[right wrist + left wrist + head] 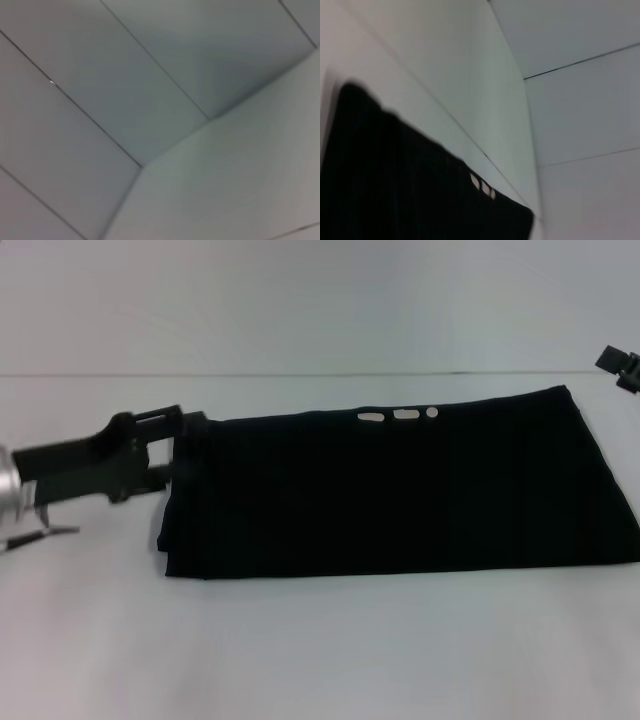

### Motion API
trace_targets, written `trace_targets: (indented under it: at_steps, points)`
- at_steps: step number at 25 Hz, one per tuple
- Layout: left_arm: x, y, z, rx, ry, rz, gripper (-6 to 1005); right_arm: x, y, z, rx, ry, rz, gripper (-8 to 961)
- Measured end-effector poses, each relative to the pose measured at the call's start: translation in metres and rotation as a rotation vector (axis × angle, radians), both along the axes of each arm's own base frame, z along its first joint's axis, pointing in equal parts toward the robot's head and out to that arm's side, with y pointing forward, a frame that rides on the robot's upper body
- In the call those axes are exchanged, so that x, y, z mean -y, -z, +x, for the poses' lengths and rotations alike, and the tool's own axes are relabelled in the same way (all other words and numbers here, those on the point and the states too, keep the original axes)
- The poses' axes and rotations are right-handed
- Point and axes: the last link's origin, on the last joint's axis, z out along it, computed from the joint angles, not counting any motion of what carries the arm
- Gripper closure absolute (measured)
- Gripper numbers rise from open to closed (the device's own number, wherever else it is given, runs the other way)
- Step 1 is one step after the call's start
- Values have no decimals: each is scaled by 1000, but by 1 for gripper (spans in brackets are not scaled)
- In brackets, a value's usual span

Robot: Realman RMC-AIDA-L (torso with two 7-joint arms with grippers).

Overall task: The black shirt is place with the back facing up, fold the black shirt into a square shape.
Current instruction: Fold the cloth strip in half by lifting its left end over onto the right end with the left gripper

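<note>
The black shirt [400,490] lies flat on the white table [320,650], folded into a long band running left to right. A few bits of white lettering [405,414] peek out along its far edge. My left gripper [185,448] is raised at the band's left end, open, one finger at the far left corner and the other at the left edge. The left wrist view shows the shirt [395,185] and the lettering [482,186] but no fingers. Only a small black part of my right gripper [620,365] shows, beyond the shirt's far right corner. The right wrist view shows only pale surfaces.
The white table extends well in front of the shirt and to its left. A seam runs across the table, close to the shirt's far side.
</note>
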Motion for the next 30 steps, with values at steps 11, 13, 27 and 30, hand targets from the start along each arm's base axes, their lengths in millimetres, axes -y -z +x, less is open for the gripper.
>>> trace_targets:
  at_steps: [11, 13, 27, 30]
  points:
    - [51, 29, -48, 170, -346, -48, 236, 11, 1, 2, -9, -75, 71, 165]
    - [54, 34, -51, 183, -380, -58, 236, 9, 0, 1, -5, -80, 76, 165]
    - [58, 52, -64, 154, -499, -92, 237, 6, 0, 0, 8, -85, 88, 164]
    - [55, 54, -64, 150, -514, -87, 236, 6, 0, 1, 8, -81, 89, 164]
